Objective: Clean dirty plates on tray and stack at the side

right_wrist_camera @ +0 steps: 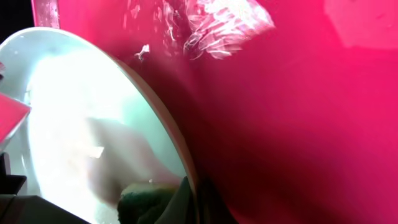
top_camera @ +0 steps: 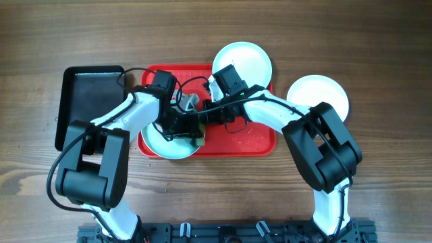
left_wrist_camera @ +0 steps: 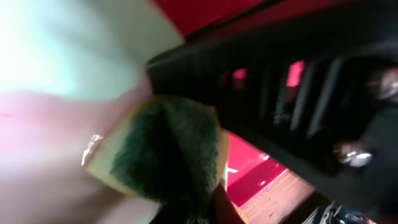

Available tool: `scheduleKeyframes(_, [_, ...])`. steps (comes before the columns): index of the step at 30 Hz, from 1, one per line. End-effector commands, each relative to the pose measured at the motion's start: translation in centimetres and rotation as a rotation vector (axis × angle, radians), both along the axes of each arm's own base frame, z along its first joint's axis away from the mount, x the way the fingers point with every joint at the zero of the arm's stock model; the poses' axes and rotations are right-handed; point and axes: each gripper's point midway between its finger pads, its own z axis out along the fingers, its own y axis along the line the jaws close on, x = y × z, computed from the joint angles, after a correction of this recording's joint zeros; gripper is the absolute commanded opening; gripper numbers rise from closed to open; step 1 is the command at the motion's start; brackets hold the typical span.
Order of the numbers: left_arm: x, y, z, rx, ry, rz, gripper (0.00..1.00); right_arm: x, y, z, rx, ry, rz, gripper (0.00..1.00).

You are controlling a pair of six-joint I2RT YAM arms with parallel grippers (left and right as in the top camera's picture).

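Observation:
A pale mint plate (top_camera: 160, 146) lies on the front left of the red tray (top_camera: 251, 139). My left gripper (top_camera: 190, 128) is shut on a yellow sponge with a dark green scrub face (top_camera: 200, 136), pressed on that plate's right part. In the left wrist view the sponge (left_wrist_camera: 165, 155) rests on the plate (left_wrist_camera: 74, 50), which has a pinkish smear. My right gripper (top_camera: 210, 119) is shut on the plate's right rim. The right wrist view shows its finger (right_wrist_camera: 196, 202) on the rim, with the plate (right_wrist_camera: 81, 112) and tray floor (right_wrist_camera: 298, 124). Two more plates are elsewhere.
A white plate (top_camera: 244, 59) sits at the tray's back edge, partly over the rim. Another white plate (top_camera: 322, 94) lies on the wooden table to the right of the tray. A smaller black tray (top_camera: 91, 101) lies to the left. Both arms meet near the tray's middle.

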Motion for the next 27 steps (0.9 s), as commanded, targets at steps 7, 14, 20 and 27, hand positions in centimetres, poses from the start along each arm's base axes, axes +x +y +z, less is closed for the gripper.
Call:
scheduleKeyframes(7, [6.9,10.0,-3.0,0.616,-0.207,0.509,0.04,-1.4,1.0,-0.2,0.036,0.047,0.04,0.04])
scheduleKeyframes(14, [6.0,17.1,-1.6,0.961,-0.256,0.691,0.04,-1.2,0.8,-0.4,0.019,0.052,0.018,0.04])
scheduleKeyframes(20, [3.2,18.1,-2.0,1.004,-0.135,0.663,0.04,-1.2,0.6,-0.6,0.004,0.056,0.006,0.04])
scheduleKeyframes(27, [-0.6,7.8,-3.1,0.43,0.075,0.156,0.04,-1.2,0.6,-0.6,0.004,0.056,0.006,0.04])
